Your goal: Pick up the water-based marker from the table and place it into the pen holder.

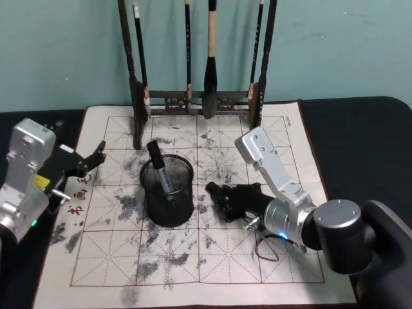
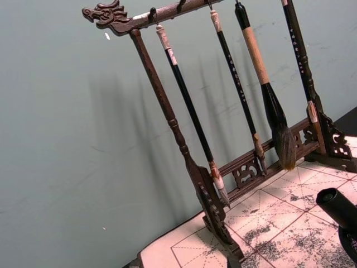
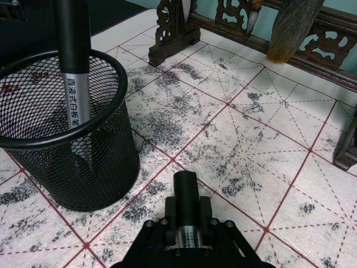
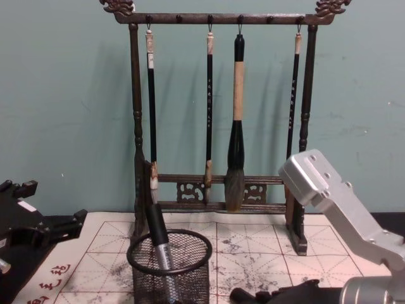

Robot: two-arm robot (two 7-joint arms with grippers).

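Right claw (image 1: pixel 215 192) sits low over the mat (image 1: pixel 167 257), just right of the pen holder (image 1: pixel 170 206) and apart from it, tip aimed at the holder's wall. It is clenched. The black-capped end of a second marker, held in the claw, sticks out towards the holder.

Left claw (image 1: pixel 95 156) hangs left of the pen holder, well apart, above the mat's left edge. It looks released and grasps nothing.

Water-based marker (image 1: pixel 161 170) stands inside the pen holder, resting on the rim. It is tilted, with the black cap above the rim and leaning back-left. The silver barrel with printed characters shows through the mesh.

Around the holder:
- Brush rack (image 1: pixel 193 100) stands behind it, with its near foot close to the holder's back-left. There is a gap between foot and holder.
- Four brushes hang from the rack. The fat one (image 4: pixel 237 126) is behind and slightly right of the holder, with its tip hanging down over the rack's lower rail.
- Red characters (image 1: pixel 80 193) are printed on the mat left of the holder, under the left claw.
- A thin cable loop (image 1: pixel 265 250) hangs off the right arm, right-front of the holder, over the mat.
- The dark worktop (image 1: pixel 360 129) shows bare beyond the mat, right of the holder.
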